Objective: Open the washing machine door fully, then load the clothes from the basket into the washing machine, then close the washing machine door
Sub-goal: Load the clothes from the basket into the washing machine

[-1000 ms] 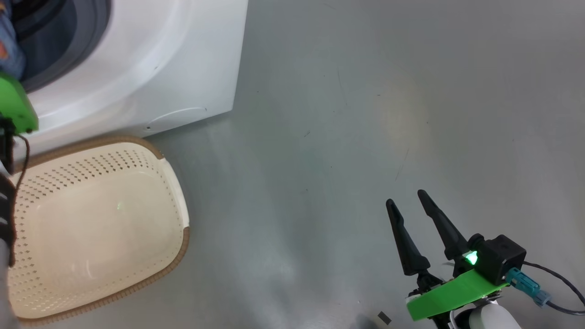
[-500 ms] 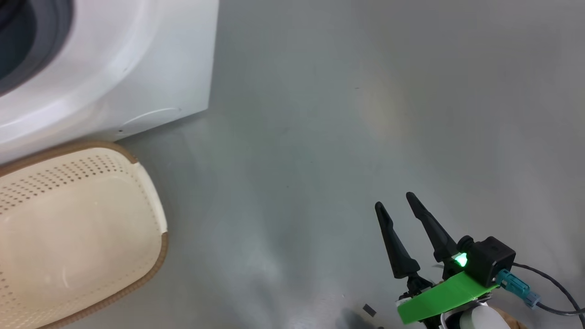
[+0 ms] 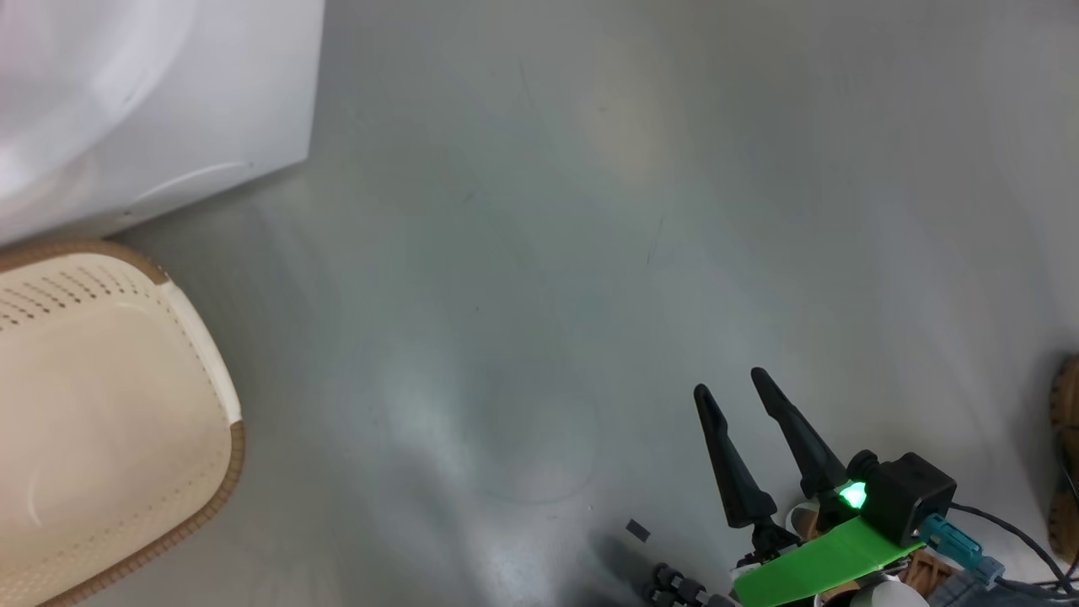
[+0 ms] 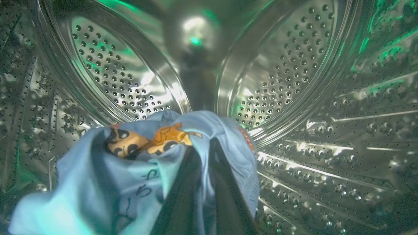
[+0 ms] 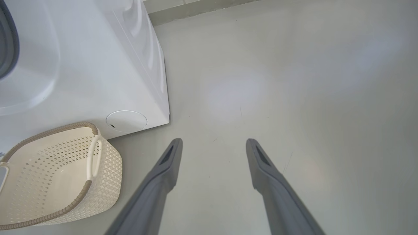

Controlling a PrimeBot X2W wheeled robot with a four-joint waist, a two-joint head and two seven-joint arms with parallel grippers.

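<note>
Inside the steel perforated drum of the washing machine my left gripper is shut on the clothes, light blue fabric with orange-and-brown cartoon figures, bunched over its dark fingers. The cream basket with a brown rim stands on the floor against the machine's front; the part of its inside that I see is bare. My right gripper hangs open over the bare floor, well to the right of the basket and the machine. The washing machine door is out of view.
Grey floor stretches wide to the right of the machine. A round cover sits low on the machine's front. A brown woven object shows at the right edge, and cables and dark parts lie by my right wrist.
The head camera has turned to the right, so the machine and basket have slid left in the picture and the drum opening has left it. The right gripper keeps its place, open.
</note>
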